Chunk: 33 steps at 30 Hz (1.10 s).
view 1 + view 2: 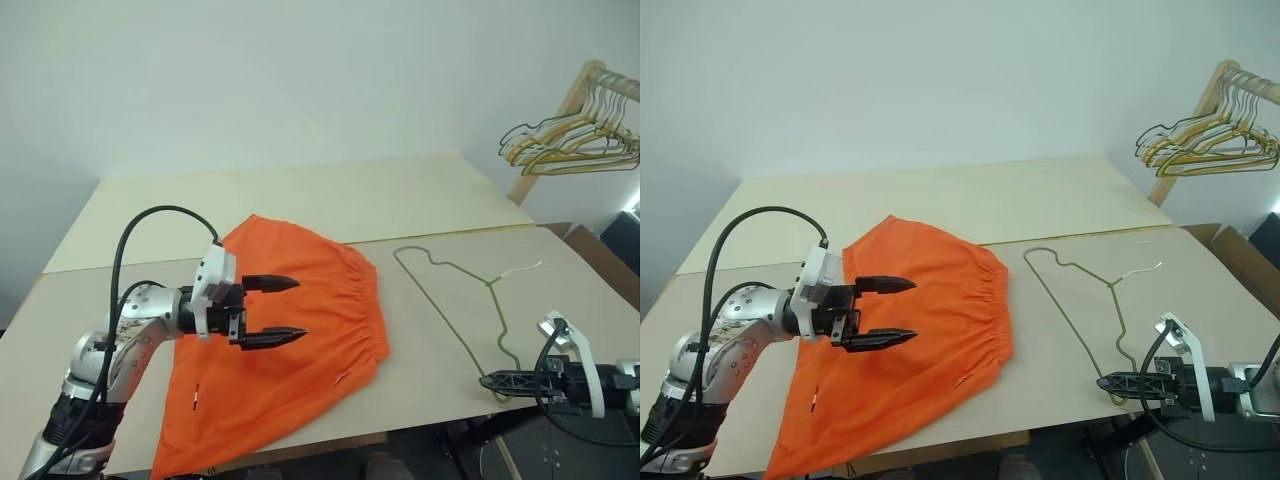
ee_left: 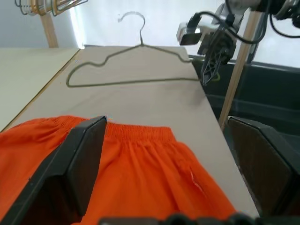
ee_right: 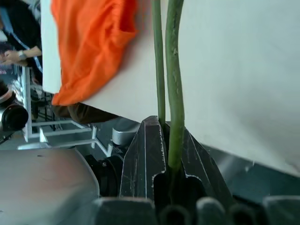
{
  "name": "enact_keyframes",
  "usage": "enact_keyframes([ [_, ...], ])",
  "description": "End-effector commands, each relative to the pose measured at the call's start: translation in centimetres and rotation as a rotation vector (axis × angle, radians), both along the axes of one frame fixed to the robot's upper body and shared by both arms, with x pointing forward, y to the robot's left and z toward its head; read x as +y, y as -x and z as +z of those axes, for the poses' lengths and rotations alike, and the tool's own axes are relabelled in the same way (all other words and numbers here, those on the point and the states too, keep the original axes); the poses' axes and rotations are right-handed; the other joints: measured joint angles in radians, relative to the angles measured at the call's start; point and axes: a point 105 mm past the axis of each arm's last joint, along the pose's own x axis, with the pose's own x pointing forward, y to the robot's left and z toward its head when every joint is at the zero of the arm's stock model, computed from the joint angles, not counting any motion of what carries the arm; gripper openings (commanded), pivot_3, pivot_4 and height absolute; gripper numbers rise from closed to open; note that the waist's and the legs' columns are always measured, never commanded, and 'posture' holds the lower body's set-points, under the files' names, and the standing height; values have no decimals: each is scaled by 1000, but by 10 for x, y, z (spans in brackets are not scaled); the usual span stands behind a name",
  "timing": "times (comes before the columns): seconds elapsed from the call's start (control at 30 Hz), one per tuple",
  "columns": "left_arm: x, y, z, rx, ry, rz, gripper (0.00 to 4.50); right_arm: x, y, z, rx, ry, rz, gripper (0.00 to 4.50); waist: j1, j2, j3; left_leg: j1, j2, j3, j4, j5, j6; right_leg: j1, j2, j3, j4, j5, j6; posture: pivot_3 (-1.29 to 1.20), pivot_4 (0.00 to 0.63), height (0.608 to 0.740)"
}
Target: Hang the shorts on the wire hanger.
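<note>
The orange shorts [image 1: 300,350] lie flat on the table's left half, with the gathered waistband toward the middle. My left gripper [image 1: 300,309] hovers over them, open and empty, pointing toward the waistband. The olive-green wire hanger [image 1: 490,283] is held tilted over the table to the right of the shorts, its hook toward the right. At the table's front right edge, my right gripper [image 1: 490,380] is shut on the hanger's near corner. In the right wrist view the wire [image 3: 174,70] runs out from between the closed jaws, with the shorts [image 3: 89,42] beyond.
A bunch of yellow and grey hangers [image 1: 575,140] hangs on a wooden rack at the back right, off the table. The beige table [image 1: 420,200] has a second panel behind a seam. The front edge runs just under the right gripper.
</note>
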Motion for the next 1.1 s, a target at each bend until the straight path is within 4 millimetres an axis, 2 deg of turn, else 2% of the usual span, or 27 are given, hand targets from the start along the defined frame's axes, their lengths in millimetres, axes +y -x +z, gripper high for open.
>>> enact_keyframes([
  [0.03, 0, 2, 8, -31, 2, -11, 4451, 0, -3, 8, 14, -27, 27, 0, -1, 1, 0, 0, 0, 0, 0, 0, 0, 0, 0, 0, 0, 0, 0, -101, 0, 740],
  [0.13, 0, 3, 6, -31, 2, -11, 4451, 1, -2, 2, 79, -44, 21, 0, -2, 1, 0, 0, 0, 0, 0, 0, 0, 0, 0, 0, 0, 0, 0, -89, 0, 740],
  [0.4, 0, 5, -2, -13, -11, 9, 4451, 7, -5, -15, 113, -35, 78, 0, 6, 1, 0, 4, 0, 0, 1, 0, 0, -1, 0, 0, -1, 1, 1, -84, 0, 740],
  [0.6, 5, 5, -8, 5, -34, 35, 4451, 13, -8, -7, 67, -95, 108, 0, 9, 1, 0, 4, 0, -1, 1, 0, 0, -1, -1, 0, -1, 1, 2, -51, 0, 740],
  [0.8, 9, 3, -17, 23, -62, 70, 4451, 20, -3, -5, 52, -148, 147, 0, 10, 1, 0, 4, 0, -1, 1, 0, 0, -1, -1, 0, -1, 1, 2, -48, 0, 740],
  [1.1, 8, 3, -30, 22, -112, 92, 4451, 32, -2, -9, 71, -188, 186, 0, 12, 1, 0, 4, 0, -1, 1, 0, 0, -1, -1, 0, -1, 1, 2, -34, 0, 740],
])
